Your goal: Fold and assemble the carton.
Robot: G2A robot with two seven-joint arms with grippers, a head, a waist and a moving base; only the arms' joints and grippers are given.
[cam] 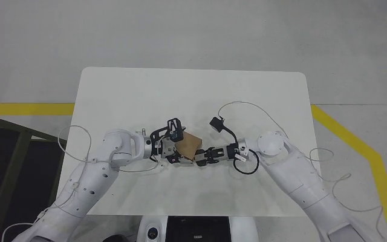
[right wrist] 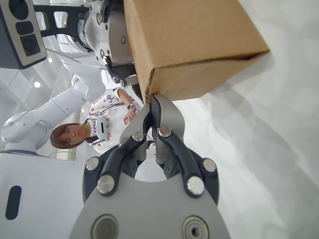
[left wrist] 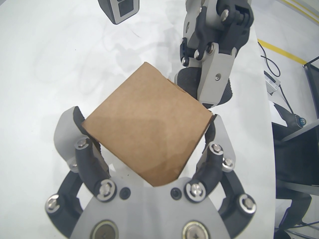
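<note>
Top view: carton (cam: 191, 145) between open left jaws (cam: 176, 147)

- The carton (left wrist: 147, 135) is matt brown cardboard with a faintly fibrous face.
- The left gripper (left wrist: 145, 120) and right gripper (right wrist: 151, 105) have brushed grey metal, matt black links and shiny screws.
- The table (left wrist: 49, 50) is smooth white.
</note>
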